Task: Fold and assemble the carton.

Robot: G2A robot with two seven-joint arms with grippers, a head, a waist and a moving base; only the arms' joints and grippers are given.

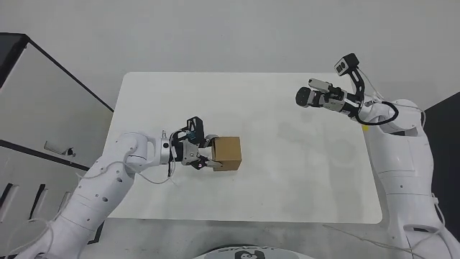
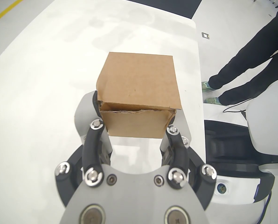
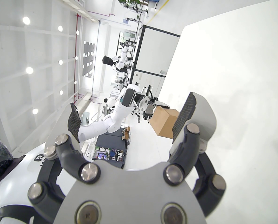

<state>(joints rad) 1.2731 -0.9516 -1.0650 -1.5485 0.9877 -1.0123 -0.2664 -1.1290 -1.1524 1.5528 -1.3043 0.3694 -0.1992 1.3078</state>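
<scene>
Pinching the near end of the squared-up brown carton (image 1: 227, 152) between its fingers (image 2: 84, 110), the left gripper (image 2: 135, 115) seemingly steadies it on the white surface (image 1: 287, 115), toward the robot's left; the right gripper (image 3: 130, 113) hangs well apart, fingers spread, apparently idle.

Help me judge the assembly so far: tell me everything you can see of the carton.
The carton is a small, brown corrugated-cardboard box, roughly cube-shaped and folded into box form. It sits upright on the white table, on the left arm's side. On the face toward the left gripper, the top panel overhangs slightly, with a ragged seam beneath it. That gripper clasps the carton by two opposite sides. Nothing else touches it.
</scene>
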